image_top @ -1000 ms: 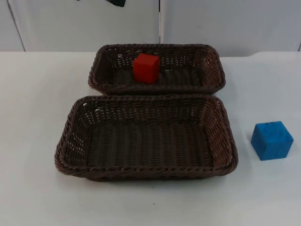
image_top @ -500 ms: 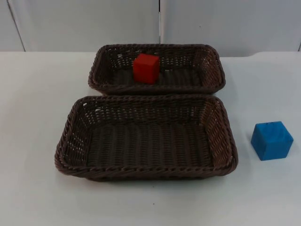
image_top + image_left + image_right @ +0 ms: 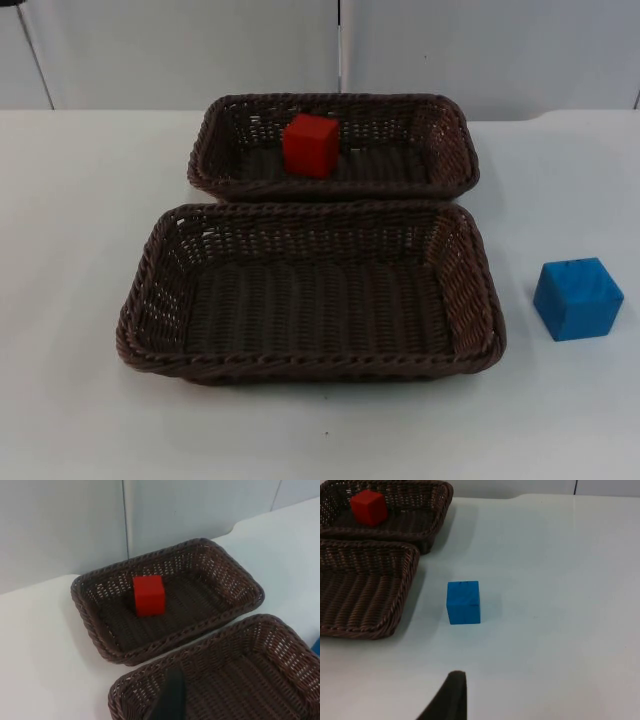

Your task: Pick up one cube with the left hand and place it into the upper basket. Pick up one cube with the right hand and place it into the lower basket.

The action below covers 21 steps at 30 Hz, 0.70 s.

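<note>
White table (image 3: 80,200), plain and matte, one tiny dark speck (image 3: 325,434) at 6 o'clock of the baskets. The table ends at a grey partition wall (image 3: 180,50) at 12 o'clock; a dark vertical seam (image 3: 339,45) splits the wall panels. The table's far edge takes a small curved step (image 3: 545,113) at about 1 o'clock.

Two dark brown woven baskets sit mid-table, long sides parallel and rims just beside each other. The upper basket (image 3: 335,99) is at 12 o'clock of the lower basket (image 3: 310,212).

The red cube (image 3: 310,145) is inside the upper basket, on its floor, a bit toward 9 o'clock of the basket's middle and apart from the walls.

The lower basket holds nothing.

The blue cube (image 3: 578,298) is on bare table at 3 o'clock of the lower basket, near its right wall but not touching, turned slightly off square.

Left tool (image 3: 172,702): up high, clear of the lower basket, facing the upper basket and the red cube. Grips nothing that I can see; open or closed, cannot tell.

Right tool (image 3: 451,697): over bare table, with the blue cube ahead of it and well apart, both baskets beyond. Open or closed, cannot tell.

The left arm moves and the right arm waits, both off the objects.
</note>
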Motion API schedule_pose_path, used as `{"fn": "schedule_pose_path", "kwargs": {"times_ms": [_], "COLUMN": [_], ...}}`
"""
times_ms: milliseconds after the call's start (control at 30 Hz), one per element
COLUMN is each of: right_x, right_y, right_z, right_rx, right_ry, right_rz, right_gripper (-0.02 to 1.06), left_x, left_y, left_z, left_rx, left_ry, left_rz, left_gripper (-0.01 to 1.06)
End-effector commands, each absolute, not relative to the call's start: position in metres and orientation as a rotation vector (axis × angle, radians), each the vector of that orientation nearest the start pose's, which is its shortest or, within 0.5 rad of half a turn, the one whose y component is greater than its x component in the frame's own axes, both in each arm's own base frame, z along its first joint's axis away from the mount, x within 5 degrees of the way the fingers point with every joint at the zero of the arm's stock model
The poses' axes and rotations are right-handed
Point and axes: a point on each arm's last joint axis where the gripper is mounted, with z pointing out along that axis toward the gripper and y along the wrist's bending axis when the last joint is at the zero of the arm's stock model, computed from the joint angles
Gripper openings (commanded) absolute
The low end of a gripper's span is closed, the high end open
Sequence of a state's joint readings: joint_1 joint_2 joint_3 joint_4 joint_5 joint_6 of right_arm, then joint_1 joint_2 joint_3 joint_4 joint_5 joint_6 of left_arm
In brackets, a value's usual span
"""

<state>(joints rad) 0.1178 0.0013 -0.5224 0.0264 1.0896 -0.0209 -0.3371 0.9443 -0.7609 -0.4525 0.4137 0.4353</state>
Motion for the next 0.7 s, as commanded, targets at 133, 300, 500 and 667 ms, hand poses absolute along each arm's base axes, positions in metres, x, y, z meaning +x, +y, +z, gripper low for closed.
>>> {"fn": "schedule_pose_path", "kwargs": {"times_ms": [133, 300, 500, 667], "right_x": [-0.008, -0.008, -0.008, -0.008], "right_y": [0.001, 0.001, 0.001, 0.001], "right_z": [0.280, 0.280, 0.280, 0.280], "right_rx": [-0.149, -0.149, -0.149, -0.149], "right_ry": [2.043, 2.043, 2.043, 2.043], "right_rz": [0.082, 0.082, 0.082, 0.082], "right_gripper": [1.05, 1.05, 1.05, 1.05], "left_x": [0.148, 0.131, 0.114, 0.105], "left_y": [-0.070, -0.064, -0.058, -0.055], "left_z": [0.337, 0.332, 0.326, 0.330], "left_rx": [0.459, 0.430, 0.431, 0.422], "left_ry": [1.928, 1.916, 1.879, 1.848], "left_rz": [-0.399, -0.423, -0.417, -0.428], "left_gripper": [0.76, 0.76, 0.76, 0.76]}}
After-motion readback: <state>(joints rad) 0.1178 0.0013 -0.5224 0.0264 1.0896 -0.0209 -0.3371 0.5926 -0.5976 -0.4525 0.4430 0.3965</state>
